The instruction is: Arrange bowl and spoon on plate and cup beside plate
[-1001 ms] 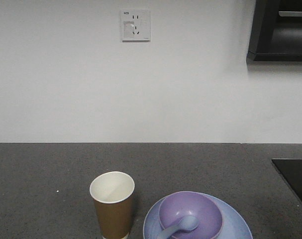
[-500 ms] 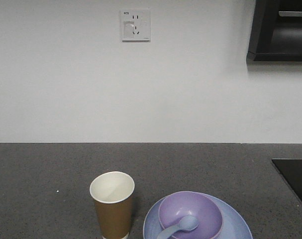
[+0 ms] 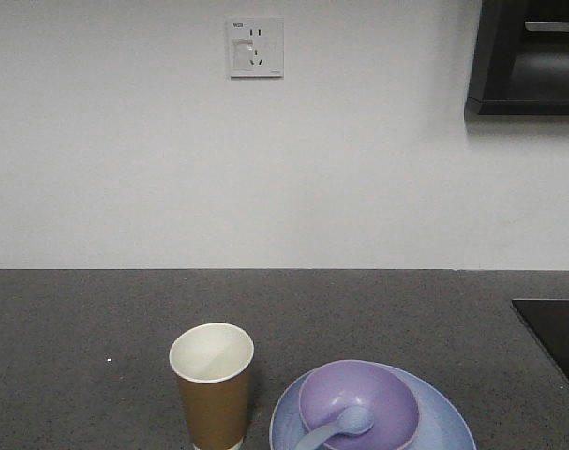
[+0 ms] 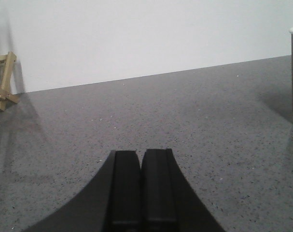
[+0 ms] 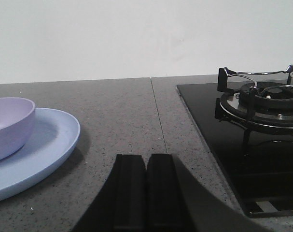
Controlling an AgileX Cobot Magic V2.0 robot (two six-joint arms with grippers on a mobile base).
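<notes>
Front-facing view, left to right: the cup (image 3: 212,384) stands upright just beside the plate (image 3: 448,422), which carries the bowl (image 3: 359,403) with the spoon (image 3: 338,427) resting in it. My left claw (image 4: 140,188) sits pressed together, empty, low over the surface (image 4: 136,121); my right claw (image 5: 146,193) likewise, between plate and hob (image 5: 262,101). I judge the arrangement finished; the sound course is to keep both arms clear and disturb nothing.

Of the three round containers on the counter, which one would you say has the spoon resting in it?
The purple bowl: the pale blue spoon lies inside it. The bowl sits on the blue plate, and the brown paper cup beside the plate looks empty.
</notes>
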